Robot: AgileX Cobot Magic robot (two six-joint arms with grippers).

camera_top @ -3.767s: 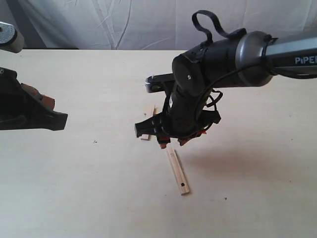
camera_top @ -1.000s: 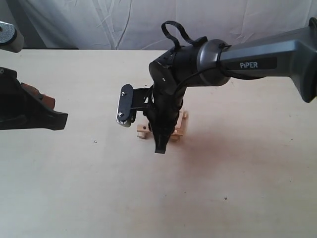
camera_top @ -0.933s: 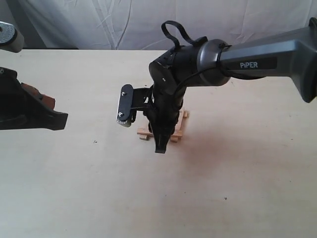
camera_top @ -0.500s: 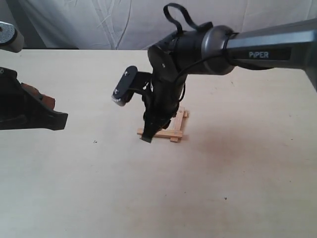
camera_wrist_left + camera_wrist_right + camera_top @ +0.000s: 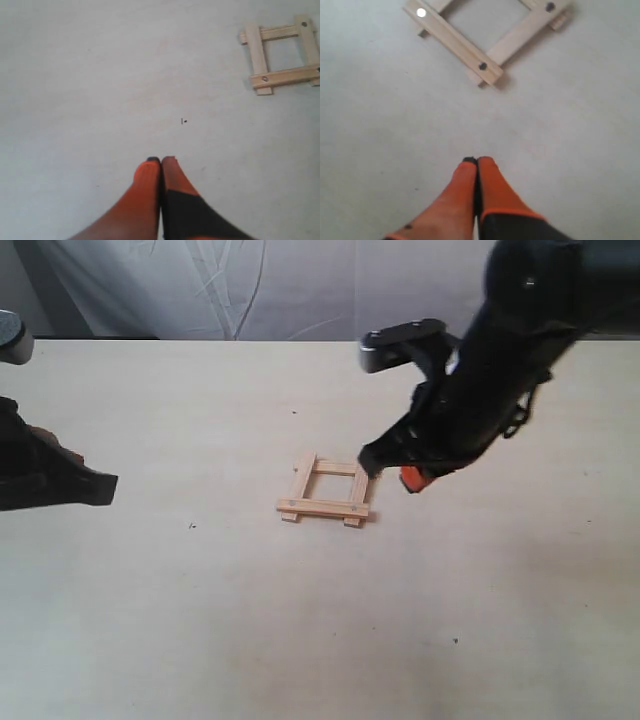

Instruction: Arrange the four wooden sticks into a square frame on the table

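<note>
The four wooden sticks lie together as a small square frame (image 5: 325, 507) near the middle of the pale table (image 5: 200, 630), their ends overlapping at the corners and sticking out a little. Dark dots show at the corners of the square frame (image 5: 455, 42) in the right wrist view. My right gripper (image 5: 408, 478) hangs shut and empty just right of the frame, not touching it. At the far left my left gripper (image 5: 100, 487) is also shut and holds nothing. Its orange fingers (image 5: 150, 182) point over bare table, with the frame (image 5: 260, 50) well away from them.
Wrinkled white cloth (image 5: 250, 290) hangs behind the table's far edge. The right arm's black body (image 5: 500, 370) reaches in from the upper right above the table. A tiny dark speck (image 5: 183, 120) marks the surface ahead of the left fingers.
My right gripper has lifted off the sticks and swung up and to the right, uncovering the whole square frame. The stick that lay loose in front earlier is part of the frame. The left arm edged left.
</note>
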